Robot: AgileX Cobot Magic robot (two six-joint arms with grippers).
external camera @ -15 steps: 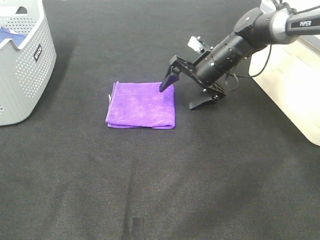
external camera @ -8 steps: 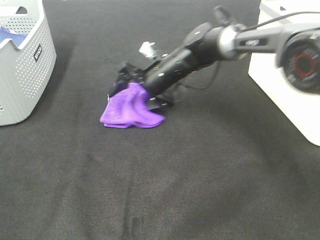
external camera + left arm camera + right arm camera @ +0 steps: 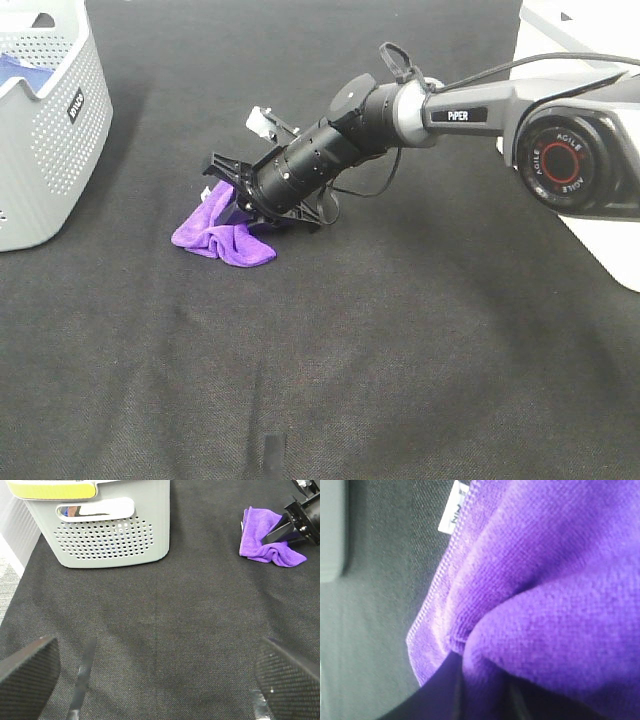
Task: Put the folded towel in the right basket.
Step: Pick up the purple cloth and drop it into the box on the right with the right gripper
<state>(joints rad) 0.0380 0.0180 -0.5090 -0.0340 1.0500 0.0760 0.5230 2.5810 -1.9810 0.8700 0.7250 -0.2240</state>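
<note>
The purple towel (image 3: 222,235) lies bunched up on the black table, left of centre. It also shows in the left wrist view (image 3: 265,540). My right gripper (image 3: 232,198) reaches across the middle and is pushed into the towel's right side, its jaws nearly shut with cloth between them. In the right wrist view the towel (image 3: 535,580) fills the picture, with one dark finger (image 3: 445,690) against it. My left gripper (image 3: 160,680) is open and empty, well above the table, far from the towel. A white container (image 3: 590,235) stands at the right edge.
A grey perforated basket (image 3: 50,130) holding blue cloth stands at the far left; it also shows in the left wrist view (image 3: 115,535). The black table cloth (image 3: 350,380) spreads across the front.
My right gripper has pushed leftward into the towel. The towel has gone from flat and folded to a crumpled heap, shoved to the left.
</note>
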